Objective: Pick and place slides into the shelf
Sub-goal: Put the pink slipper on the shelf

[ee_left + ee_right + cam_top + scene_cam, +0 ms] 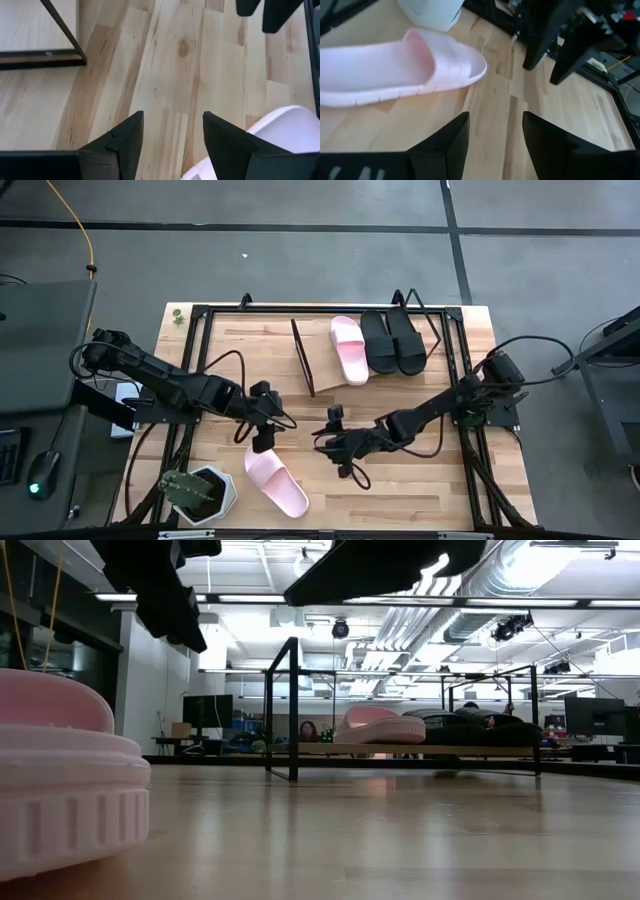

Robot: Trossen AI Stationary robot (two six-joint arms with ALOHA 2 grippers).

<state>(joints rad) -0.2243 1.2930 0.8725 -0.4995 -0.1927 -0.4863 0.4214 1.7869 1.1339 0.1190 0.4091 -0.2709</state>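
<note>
Pink slide sandal [349, 348] and two black slide sandals [393, 340] rest on the slanted light-wood shelf [320, 360]. One pink slide [276, 483] remains near-left. Left gripper [262, 435] and right gripper [340, 445] hover open, empty.

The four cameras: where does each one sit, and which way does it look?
High: overhead, facing down; both arms, shelf, pink slide.
Low: at tabletop height, facing across to the shelf; arms overhead.
Left wrist: past the open left gripper onto the table.
Right wrist: past the open right gripper toward the pink slide.
All show that slide.
</note>
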